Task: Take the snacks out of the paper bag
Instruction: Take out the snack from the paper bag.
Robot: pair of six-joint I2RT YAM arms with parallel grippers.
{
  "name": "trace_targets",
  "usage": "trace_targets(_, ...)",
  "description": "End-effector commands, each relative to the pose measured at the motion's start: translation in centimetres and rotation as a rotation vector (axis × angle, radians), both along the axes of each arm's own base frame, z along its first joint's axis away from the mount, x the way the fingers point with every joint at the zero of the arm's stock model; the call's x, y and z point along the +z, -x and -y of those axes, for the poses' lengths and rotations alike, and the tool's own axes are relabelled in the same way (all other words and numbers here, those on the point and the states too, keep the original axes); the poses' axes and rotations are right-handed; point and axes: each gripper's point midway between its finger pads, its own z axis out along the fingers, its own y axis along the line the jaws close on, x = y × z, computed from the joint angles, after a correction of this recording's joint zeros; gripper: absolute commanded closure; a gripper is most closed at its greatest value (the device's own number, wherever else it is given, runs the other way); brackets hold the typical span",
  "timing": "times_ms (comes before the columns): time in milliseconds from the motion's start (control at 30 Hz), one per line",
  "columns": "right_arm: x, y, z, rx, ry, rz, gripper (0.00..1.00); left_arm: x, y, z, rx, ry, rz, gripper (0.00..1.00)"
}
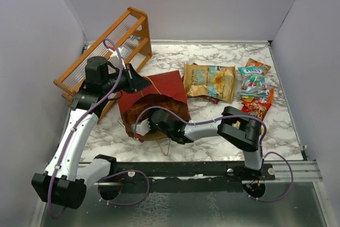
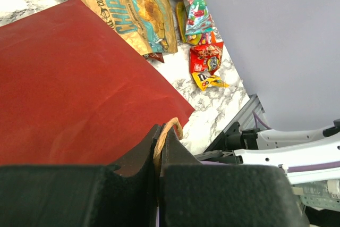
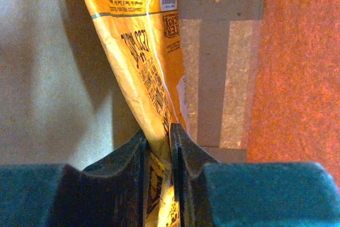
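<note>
Marble table [image 1: 212, 136], one, bearing everything below. Wooden rack [image 1: 106, 51], one, orange, at the far left corner, tilted against the wall.

Paper bag [image 1: 166, 84], one, lying on its side left of centre, dark red face up, kraft-brown mouth turned to the near edge. It has two tan loop handles: one [image 2: 169, 128] pinched in the left jaws, the other [image 1: 167, 146] trailing on the table at the mouth.

Left gripper [image 2: 159, 137], one, jaws closed tight on the bag's upper handle. Right gripper [image 3: 171, 136], one, reaching inside the bag, jaws narrow and pinching a packet.

Snacks out of the bag, at least five, clustered right of it:
- chips bag [image 1: 210, 81], the largest, tan and teal
- a dark red packet [image 1: 213, 99] showing under its near edge
- orange packet [image 1: 259, 66]
- teal packet [image 1: 253, 82]
- red packet [image 1: 258, 106]

The last three overlap in a column, so the exact count there is uncertain.

Snack inside the bag: yellow packet [image 3: 133, 51], one, standing between the right fingers
</note>
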Motion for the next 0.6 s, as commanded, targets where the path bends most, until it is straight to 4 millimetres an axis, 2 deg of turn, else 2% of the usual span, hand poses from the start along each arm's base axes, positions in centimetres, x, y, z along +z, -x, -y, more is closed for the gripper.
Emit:
trace_targets(0, 2.1, 0.3, -1.1, 0.016, -0.063, -0.015, 0.85, 1.2, 0.0, -0.3, 0.014, 0.0, 0.047, 1.0)
trace_targets(133, 3.2, 1.1, -0.5, 0.016, -0.077, -0.078, 0.98, 1.0, -0.3, -0.2, 0.012, 0.002, 0.045, 1.0)
trace_targets(300, 6.3, 3.7, 0.1, 0.067, -0.151, -0.223, 0.99, 0.9, -0.8, -0.1, 0.01, 0.002, 0.042, 1.0)
trace_targets(367, 8.5, 5.1, 0.6, 0.099, -0.2, -0.291, 0.99, 0.7, -1.1, -0.1, 0.01, 0.0, 0.039, 1.0)
trace_targets(567, 11.7, 11.9, 2.6, 0.287, -0.255, -0.558, 0.99, 0.3, -1.5, 0.0, 0.013, -0.006, 0.032, 1.0)
